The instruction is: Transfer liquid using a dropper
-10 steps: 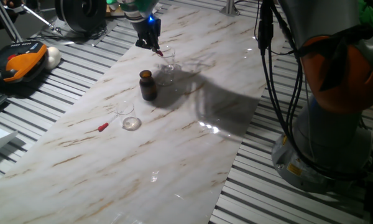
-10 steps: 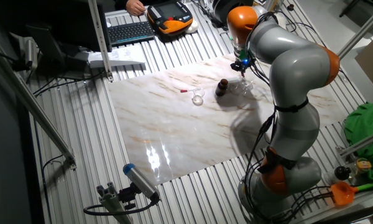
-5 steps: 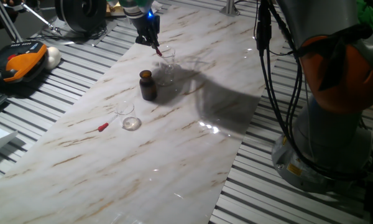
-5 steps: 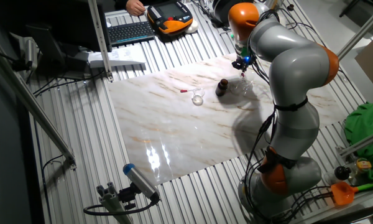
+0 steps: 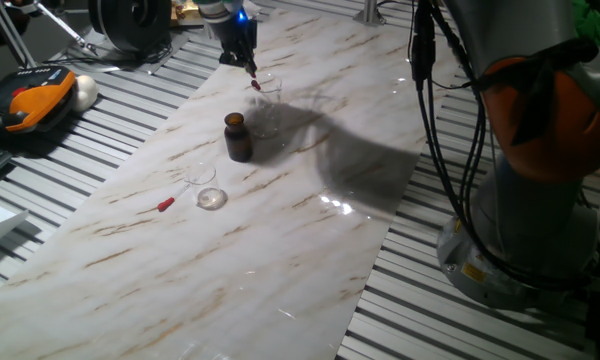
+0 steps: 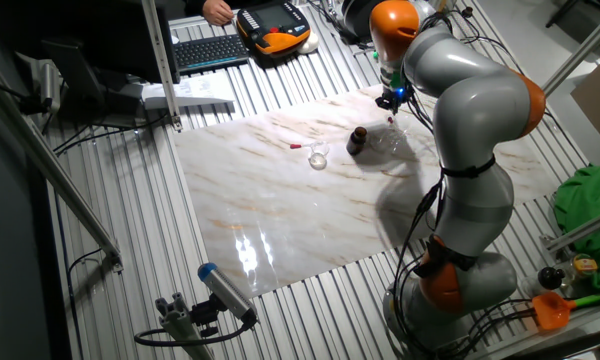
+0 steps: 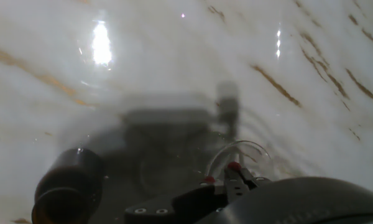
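One fixed view puts the hand (image 5: 242, 55) at the top of the frame, left of centre, its fingers together on a red-tipped dropper (image 5: 254, 81) held just above a clear glass (image 5: 267, 103); a brown bottle (image 5: 238, 137) stands just lower left of the glass, and further lower left on the marble table (image 5: 310, 260) sit a small clear dish (image 5: 211, 198) and a red-ended dropper (image 5: 170, 201) lying flat. The other fixed view shows the hand (image 6: 391, 98) in the upper right above the glass (image 6: 389, 139), the bottle (image 6: 357, 141) to its left. In the hand view the dropper (image 7: 234, 169) sits at bottom centre over the glass rim (image 7: 241, 148), the bottle (image 7: 68, 183) at lower left.
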Tool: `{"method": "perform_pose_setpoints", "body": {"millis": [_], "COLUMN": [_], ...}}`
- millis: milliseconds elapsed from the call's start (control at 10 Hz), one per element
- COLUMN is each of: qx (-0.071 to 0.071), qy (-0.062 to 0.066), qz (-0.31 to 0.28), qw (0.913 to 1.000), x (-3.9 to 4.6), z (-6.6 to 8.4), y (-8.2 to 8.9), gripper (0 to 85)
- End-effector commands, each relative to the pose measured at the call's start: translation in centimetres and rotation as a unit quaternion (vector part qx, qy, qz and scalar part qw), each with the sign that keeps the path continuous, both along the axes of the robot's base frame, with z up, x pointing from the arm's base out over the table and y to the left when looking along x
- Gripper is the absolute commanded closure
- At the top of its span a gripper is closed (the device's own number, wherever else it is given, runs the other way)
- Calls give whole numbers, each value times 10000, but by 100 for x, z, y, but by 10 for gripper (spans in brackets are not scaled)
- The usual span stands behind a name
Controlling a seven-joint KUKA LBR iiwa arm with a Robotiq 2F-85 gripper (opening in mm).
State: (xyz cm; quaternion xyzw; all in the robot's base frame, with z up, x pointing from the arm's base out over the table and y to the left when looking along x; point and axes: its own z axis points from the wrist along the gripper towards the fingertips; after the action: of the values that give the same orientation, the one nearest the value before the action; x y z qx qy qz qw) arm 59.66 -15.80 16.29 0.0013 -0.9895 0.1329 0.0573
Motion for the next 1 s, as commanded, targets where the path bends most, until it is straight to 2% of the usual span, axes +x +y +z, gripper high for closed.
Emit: {"method": "perform_pose_setpoints", "body": {"millis": [0, 500, 700, 900], "qx": [-1, 105, 110, 294], "qy": [14, 138, 89, 103], "qz": [7, -96, -162, -279], "qw": [10000, 9998, 9998, 9991], "x": [-3, -35, -61, -54], "z": [41, 335, 431, 534], "y": [-15, -132, -172, -258], "gripper": [850, 850, 850, 850]}}
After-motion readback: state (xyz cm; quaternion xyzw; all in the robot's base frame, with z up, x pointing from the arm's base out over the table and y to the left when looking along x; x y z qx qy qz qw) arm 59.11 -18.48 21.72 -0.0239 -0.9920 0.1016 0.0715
